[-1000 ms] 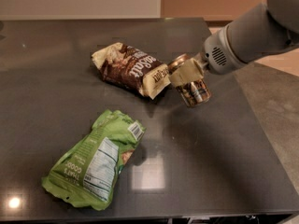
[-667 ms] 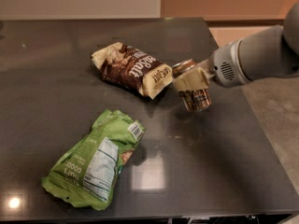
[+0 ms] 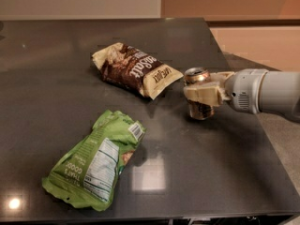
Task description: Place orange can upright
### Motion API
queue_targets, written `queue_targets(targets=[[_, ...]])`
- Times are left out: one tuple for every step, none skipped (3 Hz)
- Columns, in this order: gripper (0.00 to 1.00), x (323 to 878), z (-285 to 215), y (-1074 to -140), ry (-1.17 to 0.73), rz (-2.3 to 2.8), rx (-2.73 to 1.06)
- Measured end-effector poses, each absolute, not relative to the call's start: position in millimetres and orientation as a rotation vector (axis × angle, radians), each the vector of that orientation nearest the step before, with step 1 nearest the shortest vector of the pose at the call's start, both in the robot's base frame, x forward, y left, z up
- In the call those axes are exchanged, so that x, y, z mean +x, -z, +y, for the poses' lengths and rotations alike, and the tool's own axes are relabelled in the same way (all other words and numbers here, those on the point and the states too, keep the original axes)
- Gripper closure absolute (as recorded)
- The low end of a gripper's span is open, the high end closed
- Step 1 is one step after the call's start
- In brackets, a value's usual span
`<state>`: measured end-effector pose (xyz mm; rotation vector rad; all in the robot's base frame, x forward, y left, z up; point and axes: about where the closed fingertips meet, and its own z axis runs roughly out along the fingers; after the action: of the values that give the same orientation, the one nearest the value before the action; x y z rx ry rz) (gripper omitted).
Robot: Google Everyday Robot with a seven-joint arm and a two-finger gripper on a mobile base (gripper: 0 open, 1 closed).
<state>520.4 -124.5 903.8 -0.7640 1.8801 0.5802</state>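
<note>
— Right of the brown bag, is the orange can upright?
— Not quite, it still leans a little, with the gripper clasped around it. Setting it straight on the table and letting go remain.

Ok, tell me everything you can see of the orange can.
The orange can is a small, slim metal drink can, coppery with dark markings and a silver rim on top. It is nearly upright, just right of the brown snack bag. The gripper, reaching in from the right, is shut around its middle. Its base is down at the dark table, but whether it rests there cannot be told.
</note>
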Motion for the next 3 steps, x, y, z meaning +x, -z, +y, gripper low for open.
queue_targets(targets=[[1.0, 518.0, -133.6, -897.3, -0.591, 1.787, -0.754], [0.83, 514.7, -140.7, -893.0, -0.608, 1.712, -0.724], [0.59, 511.5, -143.7, -891.6, -0.633, 1.652, -0.693]])
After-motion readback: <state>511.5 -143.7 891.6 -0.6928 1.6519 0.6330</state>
